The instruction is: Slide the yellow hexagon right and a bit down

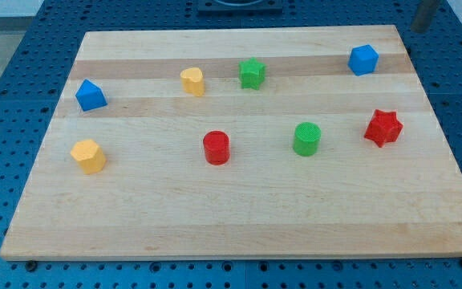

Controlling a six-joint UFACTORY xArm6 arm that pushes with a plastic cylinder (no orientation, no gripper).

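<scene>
The yellow hexagon (88, 156) lies near the left edge of the wooden board (239, 225), in its lower left part. A dark rod shows at the view's top right corner, and my tip (419, 30) is just past the board's top right corner. The tip is far from the yellow hexagon, with the whole board between them. The block nearest the tip is a blue block (363, 59), to the tip's lower left. Nothing touches the yellow hexagon.
Right of the hexagon, in the same row, stand a red cylinder (216, 148), a green cylinder (306, 138) and a red star (383, 128). Above are a second blue block (91, 95), a rounded yellow block (192, 81) and a green star (252, 73).
</scene>
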